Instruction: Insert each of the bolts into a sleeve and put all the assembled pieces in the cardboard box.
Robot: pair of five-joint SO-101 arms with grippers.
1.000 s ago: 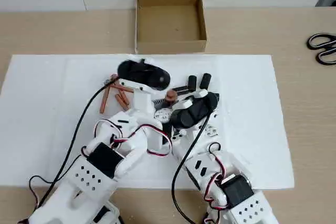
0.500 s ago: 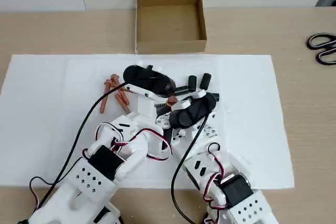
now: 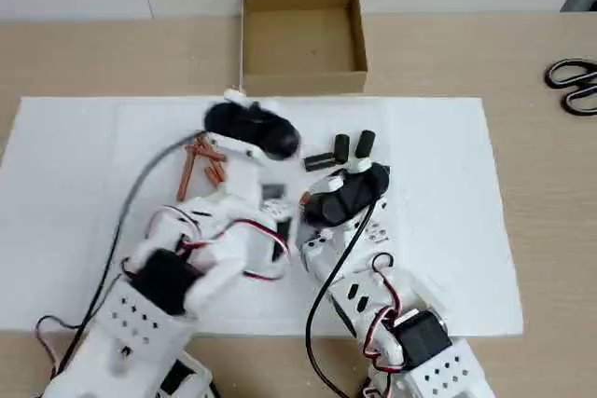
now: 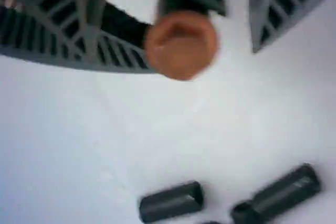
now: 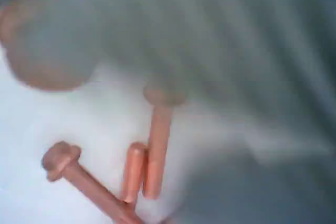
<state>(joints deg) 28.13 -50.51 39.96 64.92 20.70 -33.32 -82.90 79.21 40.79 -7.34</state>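
Orange bolt (image 4: 180,43) between the left gripper's (image 4: 205,22) dark ribbed fingers (image 4: 58,30), flanged head turned toward the wrist camera, raised off the white sheet (image 3: 75,212). Head touching neither finger, a gap on either side. Something dark just behind the head, too blurred to name. Left jaws open and clear of the bolt; the right gripper's fingers hold the piece. Beneath it on the sheet, two black sleeves (image 4: 171,201) lying on their sides, well apart from the bolt.

In the high view, left gripper over the middle of the sheet, on the near side of the cardboard box (image 3: 303,81). Loose bolts (image 3: 201,163) just to its left, three sleeves to its right. Right gripper (image 3: 345,191) nearer and to the right, just near the sleeves; closed on the piece. Scissors (image 3: 574,84) at the far right on the table (image 3: 93,53).
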